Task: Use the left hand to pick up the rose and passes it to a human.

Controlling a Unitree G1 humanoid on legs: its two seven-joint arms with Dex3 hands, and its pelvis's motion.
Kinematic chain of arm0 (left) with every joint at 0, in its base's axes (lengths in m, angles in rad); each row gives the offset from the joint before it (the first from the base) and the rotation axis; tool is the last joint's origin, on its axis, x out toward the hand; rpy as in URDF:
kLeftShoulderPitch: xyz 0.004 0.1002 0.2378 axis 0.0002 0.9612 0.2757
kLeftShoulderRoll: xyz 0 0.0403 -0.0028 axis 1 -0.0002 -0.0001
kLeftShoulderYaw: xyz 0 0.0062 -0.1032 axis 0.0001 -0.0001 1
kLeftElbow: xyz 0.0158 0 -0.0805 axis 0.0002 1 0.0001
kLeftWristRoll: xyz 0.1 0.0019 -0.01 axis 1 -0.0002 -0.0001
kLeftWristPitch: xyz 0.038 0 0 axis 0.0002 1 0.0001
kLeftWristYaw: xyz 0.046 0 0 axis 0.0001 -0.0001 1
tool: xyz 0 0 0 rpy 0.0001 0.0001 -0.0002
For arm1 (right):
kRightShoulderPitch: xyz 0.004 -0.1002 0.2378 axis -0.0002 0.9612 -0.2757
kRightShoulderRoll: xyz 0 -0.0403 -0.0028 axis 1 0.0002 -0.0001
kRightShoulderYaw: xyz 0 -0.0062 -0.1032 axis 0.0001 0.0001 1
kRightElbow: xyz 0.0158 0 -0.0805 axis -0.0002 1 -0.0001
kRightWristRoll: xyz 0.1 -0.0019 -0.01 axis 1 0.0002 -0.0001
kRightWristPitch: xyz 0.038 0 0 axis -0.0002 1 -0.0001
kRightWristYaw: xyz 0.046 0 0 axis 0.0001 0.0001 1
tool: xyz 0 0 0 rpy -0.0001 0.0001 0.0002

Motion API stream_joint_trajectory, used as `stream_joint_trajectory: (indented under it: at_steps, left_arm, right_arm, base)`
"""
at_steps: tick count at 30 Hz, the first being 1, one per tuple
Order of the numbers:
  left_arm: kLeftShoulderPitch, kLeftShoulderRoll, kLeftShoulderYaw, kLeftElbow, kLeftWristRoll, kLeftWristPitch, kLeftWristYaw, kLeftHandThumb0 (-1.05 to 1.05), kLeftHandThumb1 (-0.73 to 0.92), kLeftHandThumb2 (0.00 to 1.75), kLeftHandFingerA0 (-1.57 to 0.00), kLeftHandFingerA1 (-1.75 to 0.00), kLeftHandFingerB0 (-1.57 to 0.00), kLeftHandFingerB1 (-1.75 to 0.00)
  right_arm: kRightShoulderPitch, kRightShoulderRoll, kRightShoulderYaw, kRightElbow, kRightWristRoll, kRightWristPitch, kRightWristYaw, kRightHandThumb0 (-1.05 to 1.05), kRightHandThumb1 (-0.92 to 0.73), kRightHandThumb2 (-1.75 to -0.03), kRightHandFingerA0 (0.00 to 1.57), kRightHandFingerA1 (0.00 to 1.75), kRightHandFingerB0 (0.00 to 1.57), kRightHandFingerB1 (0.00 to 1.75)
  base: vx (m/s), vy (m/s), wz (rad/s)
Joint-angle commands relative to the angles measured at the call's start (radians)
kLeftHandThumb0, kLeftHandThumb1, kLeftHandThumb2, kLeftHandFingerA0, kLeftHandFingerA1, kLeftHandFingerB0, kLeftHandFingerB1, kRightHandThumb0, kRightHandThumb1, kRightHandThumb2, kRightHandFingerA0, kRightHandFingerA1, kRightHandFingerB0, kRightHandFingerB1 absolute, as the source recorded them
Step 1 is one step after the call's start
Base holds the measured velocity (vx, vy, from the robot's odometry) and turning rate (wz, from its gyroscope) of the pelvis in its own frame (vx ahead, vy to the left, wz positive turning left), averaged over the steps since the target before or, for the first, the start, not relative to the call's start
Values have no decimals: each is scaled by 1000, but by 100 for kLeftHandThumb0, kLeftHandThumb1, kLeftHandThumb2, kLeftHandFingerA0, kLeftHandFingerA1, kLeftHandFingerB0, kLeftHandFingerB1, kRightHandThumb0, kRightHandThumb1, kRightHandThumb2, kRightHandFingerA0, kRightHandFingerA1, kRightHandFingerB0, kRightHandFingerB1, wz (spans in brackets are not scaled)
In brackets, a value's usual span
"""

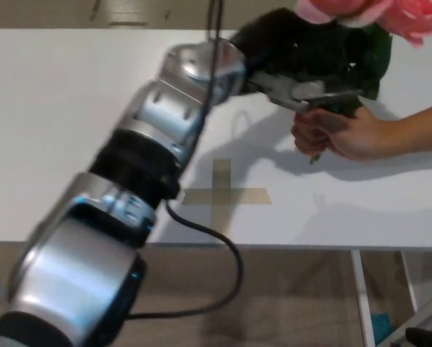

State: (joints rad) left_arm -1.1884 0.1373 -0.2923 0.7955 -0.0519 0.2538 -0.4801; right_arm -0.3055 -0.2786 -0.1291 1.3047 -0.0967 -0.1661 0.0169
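At the upper right of the frame, the robot's black left hand (pixel 302 61) has its fingers open beside the dark green leaves of a pink, soft-petalled rose (pixel 378 11), while a person's hand (pixel 339 134) grips the thin stem just below. The flower looks light and easily crushed (best held by stem, not bloom). Beneath lies a white table (pixel 64 123) marked with a tan tape cross (pixel 223 194), beige floor beyond.

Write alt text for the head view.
The robot's left hand is open beside a pink rose above a white table while a person's hand grips the stem just below it. A tape cross marks the table.
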Motion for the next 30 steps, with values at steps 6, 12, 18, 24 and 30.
stream_joint_trajectory:
  at_steps: [6, 12, 18, 24, 30]
  left_arm:
    - [-29, 131, -10, -4, 77, -30, -149, -90, 46, 60, 0, 0, 0, 0]
    - [-16, 161, 15, -32, 73, -29, -188, -90, 46, 60, 0, 0, 0, 0]
    - [10, 224, 57, -65, 71, -55, -234, -90, 45, 59, 0, 0, 0, 0]
    - [105, 298, 115, -220, 63, -49, -240, -87, 47, 58, 0, 0, 0, 0]
    - [288, 344, 234, -443, -19, -58, -270, -79, 39, 63, 0, 0, 0, -7]
  right_arm:
    - [15, 2, 6, 3, 2, 14, 2, -56, -77, -64, 65, 44, 50, 35]
    - [12, 1, 11, 3, 0, 15, 1, -56, -77, -64, 65, 44, 51, 36]
    - [5, -4, 7, 2, 5, 16, 10, -57, -77, -64, 65, 44, 52, 36]
    - [4, -5, 4, 3, 7, 14, 17, -57, -77, -64, 65, 44, 51, 36]
    - [9, -7, 5, 4, 5, 12, 22, -57, -77, -64, 65, 44, 51, 36]
  base:
    - [0, 0, 0]
    - [0, 0, 0]
    - [0, 0, 0]
    - [0, 0, 0]
    - [0, 0, 0]
